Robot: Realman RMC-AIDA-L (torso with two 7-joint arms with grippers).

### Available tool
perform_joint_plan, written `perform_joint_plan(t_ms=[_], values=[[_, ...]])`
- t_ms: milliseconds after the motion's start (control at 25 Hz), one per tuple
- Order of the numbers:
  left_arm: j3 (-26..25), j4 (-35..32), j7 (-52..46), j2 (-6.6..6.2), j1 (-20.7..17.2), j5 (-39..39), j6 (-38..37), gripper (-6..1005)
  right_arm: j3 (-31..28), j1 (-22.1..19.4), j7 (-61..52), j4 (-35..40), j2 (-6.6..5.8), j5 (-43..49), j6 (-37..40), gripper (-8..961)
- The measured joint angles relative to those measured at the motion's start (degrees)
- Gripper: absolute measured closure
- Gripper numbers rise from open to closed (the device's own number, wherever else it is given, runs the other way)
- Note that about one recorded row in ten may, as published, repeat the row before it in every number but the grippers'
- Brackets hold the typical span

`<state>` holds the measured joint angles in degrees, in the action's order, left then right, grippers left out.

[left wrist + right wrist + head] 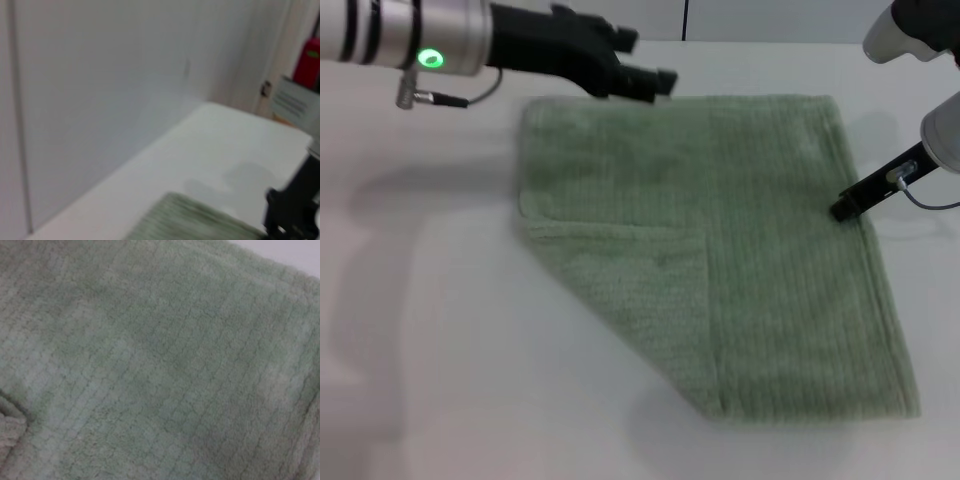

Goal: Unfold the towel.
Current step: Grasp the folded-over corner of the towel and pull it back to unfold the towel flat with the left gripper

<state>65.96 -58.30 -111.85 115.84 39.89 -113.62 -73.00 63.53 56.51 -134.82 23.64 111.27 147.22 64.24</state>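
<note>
The left gripper (pixel 645 70) is seen in the head view raised above the far edge of the towel (pixel 720 250), its black fingers (pixel 655 82) wide open with nothing between them, clear of the cloth. The right gripper (pixel 855 200) is placed at the right-hand edge of the towel, about midway along it; whether it is clamped or released cannot be told. The towel is laid flat on the white table (pixel 430 330), mostly spread, with one corner still folded over onto the cloth at its near left side, forming a diagonal edge (pixel 610 320). In the left wrist view only a strip of the towel (pixel 200 220) is shown, with a white wall (pixel 100 90) beyond the table. The right wrist view is filled by ribbed towel (pixel 160 360) surface.
</note>
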Motion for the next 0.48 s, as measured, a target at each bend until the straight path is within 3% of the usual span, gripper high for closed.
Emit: perform_joint_plan(t_ms=[200, 480], values=[[1.23, 0.44, -0.07, 2.03, 2.02, -6.64, -2.22, 251, -0.05, 0.17, 0.00, 0.00, -0.01, 0.00, 0.00, 954], [5.66, 2.58, 0.26, 2.34, 4.22, -8.43, -5.21, 253, 0.01, 0.25, 0.00, 0.00, -0.06, 0.00, -0.01, 954]])
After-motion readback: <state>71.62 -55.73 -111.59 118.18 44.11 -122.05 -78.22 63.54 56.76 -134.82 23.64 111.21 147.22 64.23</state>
